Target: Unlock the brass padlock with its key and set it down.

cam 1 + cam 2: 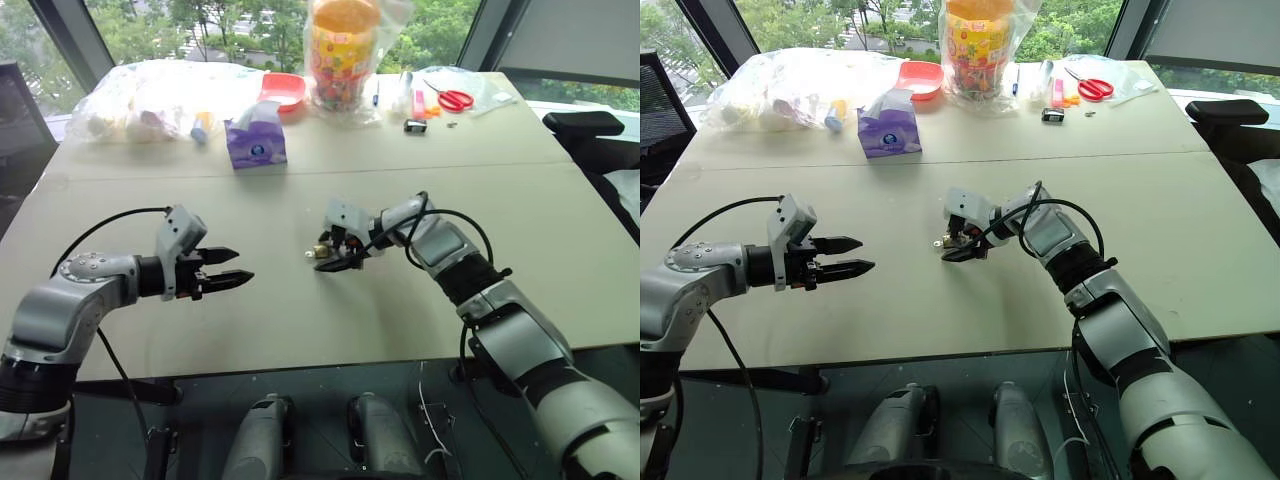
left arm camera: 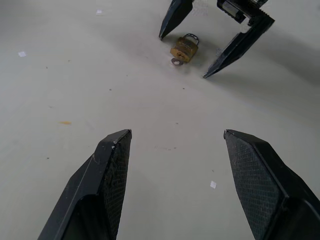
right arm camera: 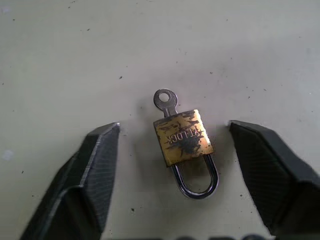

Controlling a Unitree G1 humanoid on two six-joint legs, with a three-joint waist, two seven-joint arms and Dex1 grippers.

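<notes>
The brass padlock (image 3: 182,137) lies flat on the pale table (image 1: 300,330), its silvery shackle closed. The key (image 3: 165,98) sticks out of the padlock's bottom end, its round head resting on the table. My right gripper (image 3: 173,126) is open and low over the table, with one finger on each side of the padlock and a gap at both sides. The left wrist view looks across at the padlock (image 2: 183,49) between those two fingers. My left gripper (image 1: 243,264) hovers open and holds nothing, well to the left of the padlock and pointing toward it.
Along the table's far side stand a purple tissue box (image 1: 256,143), a red bowl (image 1: 283,90), a bagged jar of sweets (image 1: 343,50), clear plastic bags (image 1: 150,95) and red-handled scissors (image 1: 455,98). A black chair (image 1: 585,125) is at the right.
</notes>
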